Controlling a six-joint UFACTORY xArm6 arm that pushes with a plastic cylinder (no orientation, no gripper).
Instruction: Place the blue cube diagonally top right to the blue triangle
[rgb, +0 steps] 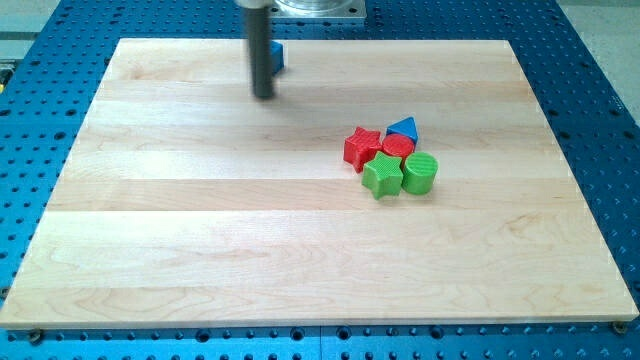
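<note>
The rod ends in my tip (263, 96), a bare point with no claw to open or close; the blue cube (275, 56) sits just behind it, toward the view's top, half hidden; it looks light, rigid and likely to slide easily; push its left face squarely toward the blue triangle (403, 128), well off right.

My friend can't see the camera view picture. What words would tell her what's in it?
My tip rests on a wooden board, with a blue cube partly hidden behind the rod near the view's top. Right of centre, a blue triangle, red star, red cylinder, green star and green cylinder cluster together.
</note>
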